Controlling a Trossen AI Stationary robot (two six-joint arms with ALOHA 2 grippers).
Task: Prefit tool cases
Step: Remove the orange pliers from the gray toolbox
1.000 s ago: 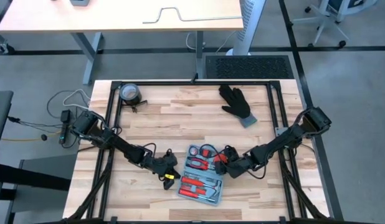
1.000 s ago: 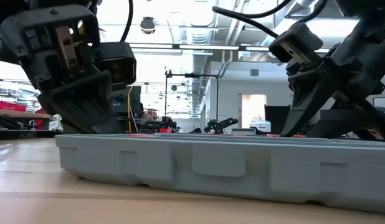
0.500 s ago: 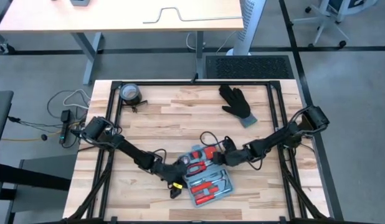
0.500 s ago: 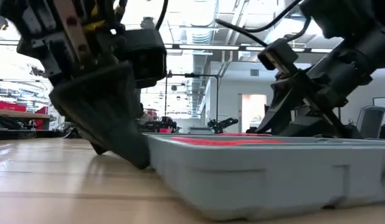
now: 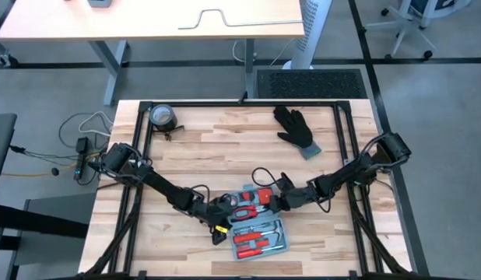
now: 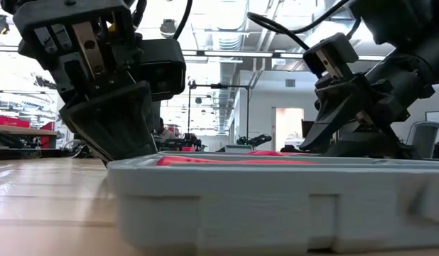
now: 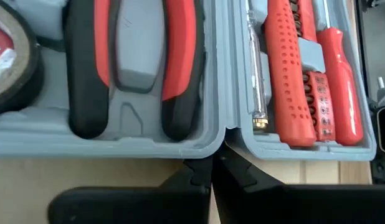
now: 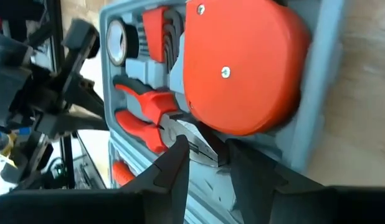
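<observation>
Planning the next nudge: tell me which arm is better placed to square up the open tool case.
Probably left. The left gripper sits shut against the tool case at the edge by the hinge gap, low on the table. The right gripper is open over the orange tape measure corner, less suited to pushing.

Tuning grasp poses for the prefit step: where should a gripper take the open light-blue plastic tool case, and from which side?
Probably the raised outer rim of the open light-blue plastic tool case, approached level from the table side. It lies flat with its tray full of red-handled tools, so only the thin edge wall is free to pinch. The left gripper already sits at the rim by the hinge notch, and the right gripper is over the inside of the case, by the tape measure.
</observation>
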